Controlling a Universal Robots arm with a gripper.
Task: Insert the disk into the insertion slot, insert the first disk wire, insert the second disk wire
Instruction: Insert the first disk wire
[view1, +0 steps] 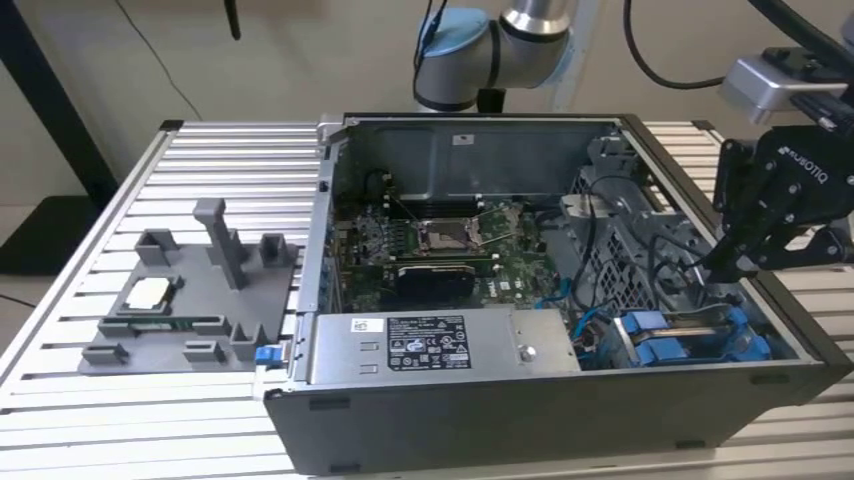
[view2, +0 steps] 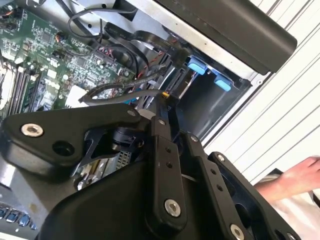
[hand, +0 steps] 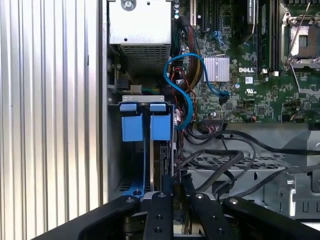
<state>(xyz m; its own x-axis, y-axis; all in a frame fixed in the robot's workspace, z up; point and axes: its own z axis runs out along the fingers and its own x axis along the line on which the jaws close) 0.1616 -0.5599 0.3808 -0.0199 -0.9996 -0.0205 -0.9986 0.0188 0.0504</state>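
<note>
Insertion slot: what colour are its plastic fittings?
Bright blue; fittings on the insertion slot show best in the first wrist view.

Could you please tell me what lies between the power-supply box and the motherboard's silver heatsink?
A looped blue cable lies there, shown in the first wrist view.

Black hand (view1: 735, 264) above the blue-fitted insertion slot (view1: 694, 322), case (view1: 534, 420) open

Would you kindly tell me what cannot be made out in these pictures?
- The insertion slot: in the first wrist view its depth is dark and blue fittings cover its mouth, so a disk inside cannot be confirmed.
- The claw: in the first wrist view its own black links mask whatever it may hold.
- A person's hand: cut off by the edge in the second wrist view.
</note>
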